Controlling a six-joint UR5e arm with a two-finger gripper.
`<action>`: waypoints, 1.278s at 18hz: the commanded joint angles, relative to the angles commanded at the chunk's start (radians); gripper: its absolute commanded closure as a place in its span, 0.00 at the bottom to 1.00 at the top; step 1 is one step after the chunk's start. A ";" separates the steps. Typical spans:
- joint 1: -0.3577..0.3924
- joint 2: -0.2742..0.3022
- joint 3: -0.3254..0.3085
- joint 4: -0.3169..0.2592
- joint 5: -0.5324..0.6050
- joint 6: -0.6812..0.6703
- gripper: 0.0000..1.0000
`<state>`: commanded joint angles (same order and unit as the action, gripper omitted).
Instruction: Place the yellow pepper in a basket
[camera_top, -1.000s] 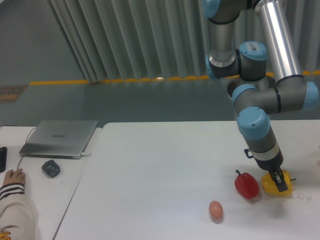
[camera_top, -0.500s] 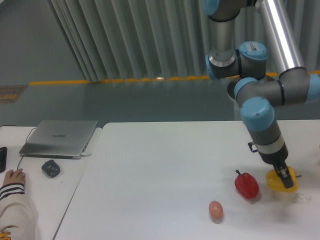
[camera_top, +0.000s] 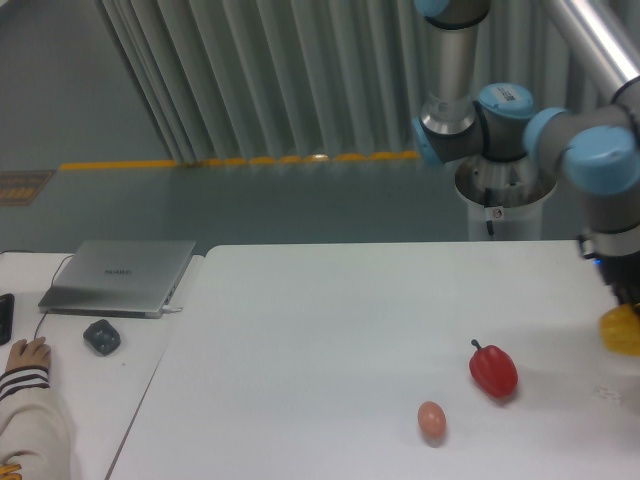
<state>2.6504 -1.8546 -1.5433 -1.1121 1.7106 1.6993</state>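
The yellow pepper (camera_top: 621, 330) shows at the right frame edge, lifted above the white table (camera_top: 330, 330) and partly cut off by the frame. My gripper (camera_top: 630, 305) sits on it at the frame edge; its fingers are mostly out of view, and it appears shut on the pepper. No basket is in view.
A red pepper (camera_top: 494, 369) and a small tan egg (camera_top: 431, 419) lie on the table at front right. On the left side table are a laptop (camera_top: 118, 276), a dark mouse (camera_top: 102, 336) and a person's hand (camera_top: 26, 352).
The gripper has lifted the yellow pepper off the table and carried it up and to the right, to the frame edge. The red pepper and egg have not moved.
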 joint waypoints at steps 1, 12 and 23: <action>0.034 -0.002 0.006 0.000 -0.032 0.032 0.76; 0.198 -0.071 0.052 0.052 -0.187 0.158 0.74; 0.195 -0.037 0.026 0.055 -0.212 0.085 0.00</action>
<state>2.8455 -1.8915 -1.5170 -1.0569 1.4988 1.7841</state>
